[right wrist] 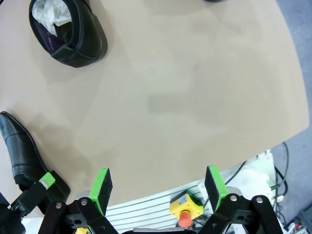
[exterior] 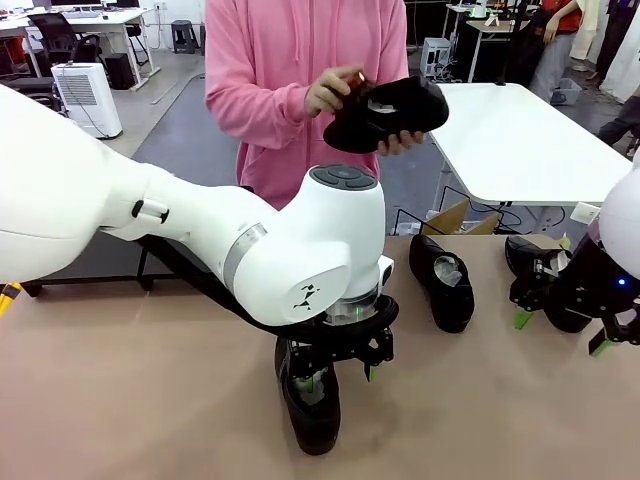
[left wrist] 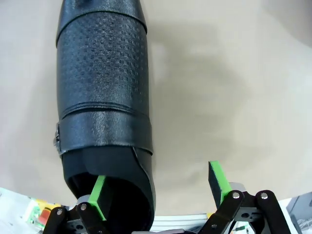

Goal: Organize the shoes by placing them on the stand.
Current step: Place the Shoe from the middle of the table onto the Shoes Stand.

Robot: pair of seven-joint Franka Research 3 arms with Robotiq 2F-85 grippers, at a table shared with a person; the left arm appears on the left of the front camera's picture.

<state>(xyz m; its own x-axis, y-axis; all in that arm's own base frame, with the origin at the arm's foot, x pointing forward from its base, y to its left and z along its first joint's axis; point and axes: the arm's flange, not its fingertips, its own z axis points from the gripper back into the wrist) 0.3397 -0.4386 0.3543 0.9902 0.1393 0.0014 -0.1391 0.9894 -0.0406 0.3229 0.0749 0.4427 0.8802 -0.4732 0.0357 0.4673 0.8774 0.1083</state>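
Note:
Several black shoes show; the stand is at the back left, partly behind my left arm. My left gripper [exterior: 340,378] hangs open low over a shoe [exterior: 312,408] at the table's near edge. In the left wrist view one pad [left wrist: 99,195] sits at the opening of this textured shoe [left wrist: 102,97], while the other pad [left wrist: 218,181] is over bare table. At the right my right gripper [exterior: 562,332] is open, over bare table [right wrist: 185,97] with nothing between its pads. Another shoe [exterior: 445,280] lies mid-table, and a third [exterior: 535,262] just behind the right gripper. A person in pink holds a further shoe [exterior: 385,115] in both hands.
The right wrist view has a paper-stuffed shoe [right wrist: 68,31] at top left and the left arm's shoe [right wrist: 19,151] at the left edge. A yellow box with a red button [right wrist: 185,209] sits below the table edge. A white table [exterior: 520,140] stands behind.

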